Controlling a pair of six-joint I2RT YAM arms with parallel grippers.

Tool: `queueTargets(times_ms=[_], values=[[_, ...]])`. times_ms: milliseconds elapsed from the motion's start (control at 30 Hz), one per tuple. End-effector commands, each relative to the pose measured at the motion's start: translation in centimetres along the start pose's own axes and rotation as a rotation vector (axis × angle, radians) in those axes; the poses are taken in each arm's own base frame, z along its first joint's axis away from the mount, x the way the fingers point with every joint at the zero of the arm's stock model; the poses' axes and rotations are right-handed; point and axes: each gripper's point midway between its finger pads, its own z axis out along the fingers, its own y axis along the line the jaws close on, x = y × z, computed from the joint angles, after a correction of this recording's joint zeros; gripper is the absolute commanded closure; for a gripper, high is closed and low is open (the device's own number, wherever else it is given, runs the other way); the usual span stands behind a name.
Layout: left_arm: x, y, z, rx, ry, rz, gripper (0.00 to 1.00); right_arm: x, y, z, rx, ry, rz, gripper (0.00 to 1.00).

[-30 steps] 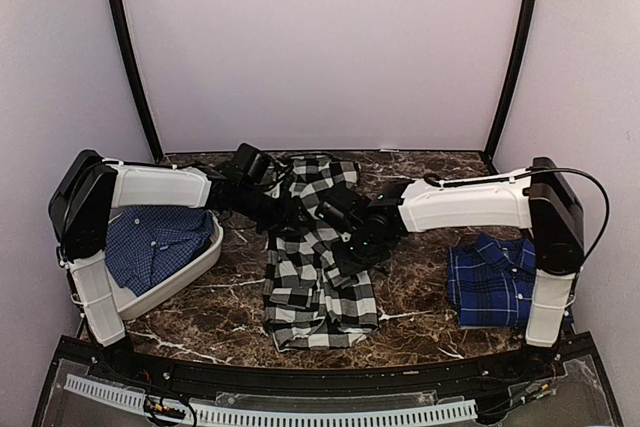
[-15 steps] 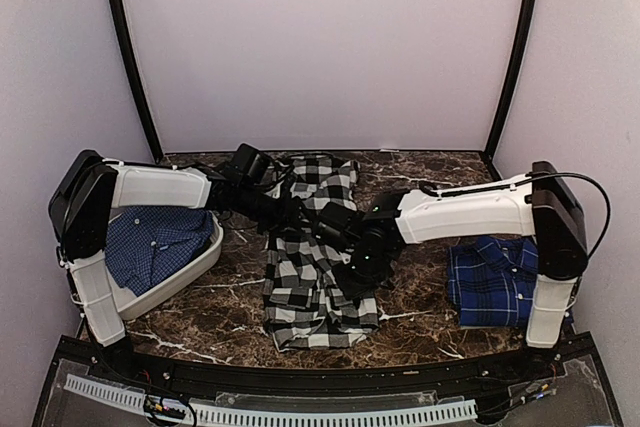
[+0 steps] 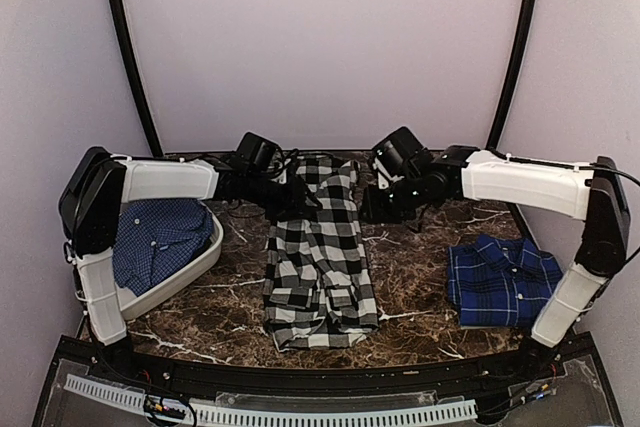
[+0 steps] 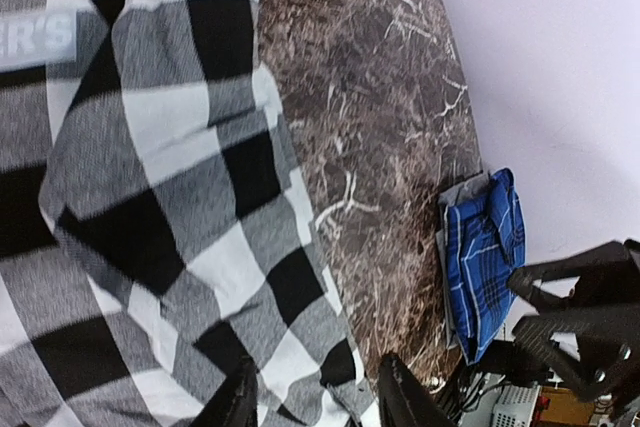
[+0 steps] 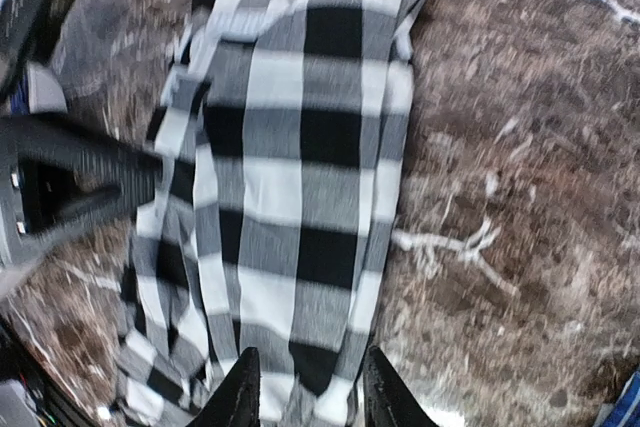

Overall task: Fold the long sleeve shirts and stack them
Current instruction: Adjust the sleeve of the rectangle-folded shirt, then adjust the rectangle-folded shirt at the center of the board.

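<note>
My right gripper point(image 5: 309, 362), fingers spread and empty, has swung from the middle of the checked shirt point(image 3: 318, 257) to its far right corner. My left gripper point(image 4: 315, 367), also spread, sits at its far left. The shirt lies narrowed lengthwise, so a crosswise fold seems next.

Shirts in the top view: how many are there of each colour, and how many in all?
Black-and-white: 1, the checked shirt
Blue: 2, the folded plaid shirt and the blue shirt lying in the white tub
Total: 3
</note>
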Motion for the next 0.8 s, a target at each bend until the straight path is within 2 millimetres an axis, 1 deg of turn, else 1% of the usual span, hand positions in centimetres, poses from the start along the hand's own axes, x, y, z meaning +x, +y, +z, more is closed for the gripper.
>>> queueTargets(times_ms=[0, 33, 67, 100, 133, 167, 200, 233, 267, 300, 367, 400, 433, 467, 500, 567, 667, 733, 767], values=[[-4.6, -0.9, 0.1, 0.010, -0.126, 0.035, 0.61, -7.7, 0.3, 0.2, -0.184, -0.195, 0.026, 0.69], [-5.6, -1.7, 0.1, 0.025, -0.149, 0.046, 0.62, -9.0, 0.1, 0.3, -0.206, -0.218, 0.032, 0.70], [-5.9, -1.3, 0.6, 0.021, -0.151, 0.046, 0.62, -10.2, 0.0, 0.6, -0.240, -0.234, 0.038, 0.70], [-6.9, -2.1, 0.5, 0.038, -0.174, 0.062, 0.62, -11.3, -0.3, 0.9, -0.266, -0.249, 0.047, 0.71], [-7.0, -1.6, 1.3, 0.033, -0.168, 0.058, 0.62, -12.3, -0.7, 1.5, -0.283, -0.260, 0.057, 0.71], [-7.7, -2.4, 1.3, 0.051, -0.179, 0.069, 0.62, -13.2, -1.1, 2.0, -0.299, -0.267, 0.066, 0.71], [-8.1, -2.2, 2.1, 0.061, -0.182, 0.074, 0.62, -14.3, -1.2, 2.4, -0.321, -0.277, 0.070, 0.72], [-8.8, -2.8, 2.3, 0.078, -0.195, 0.085, 0.62, -14.9, -1.4, 3.3, -0.347, -0.271, 0.074, 0.72], [-8.9, -2.2, 3.2, 0.074, -0.188, 0.080, 0.62, -15.5, -1.8, 4.0, -0.358, -0.271, 0.081, 0.72], [-9.1, -2.0, 3.9, 0.079, -0.184, 0.074, 0.63, -16.0, -2.4, 5.1, -0.359, -0.264, 0.091, 0.73], [-9.4, -1.6, 4.9, 0.086, -0.175, 0.058, 0.63, -16.8, -3.6, 6.8, -0.359, -0.257, 0.113, 0.72], [-9.5, -1.7, 5.1, 0.098, -0.175, 0.056, 0.64, -17.2, -4.3, 7.7, -0.362, -0.260, 0.122, 0.70], [-9.2, -1.7, 5.5, 0.116, -0.158, 0.043, 0.64, -17.4, -5.3, 9.0, -0.364, -0.253, 0.140, 0.67], [-9.2, -2.0, 5.7, 0.131, -0.157, 0.043, 0.64, -18.0, -6.4, 9.8, -0.369, -0.257, 0.162, 0.66], [-9.0, -2.0, 6.0, 0.137, -0.147, 0.044, 0.65, -18.3, -7.1, 10.7, -0.385, -0.254, 0.181, 0.66], [-8.4, -2.8, 6.4, 0.147, -0.136, 0.062, 0.65, -19.0, -8.4, 12.3, -0.411, -0.252, 0.217, 0.66], [-7.8, -3.6, 6.8, 0.138, -0.129, 0.095, 0.65, -20.1, -9.5, 14.1, -0.445, -0.268, 0.251, 0.65], [-7.2, -4.0, 7.5, 0.131, -0.116, 0.106, 0.65, -20.4, -9.9, 15.4, -0.453, -0.263, 0.265, 0.65], [-6.4, -4.2, 8.2, 0.129, -0.099, 0.111, 0.65, -20.7, -10.1, 15.8, -0.456, -0.265, 0.270, 0.65]])
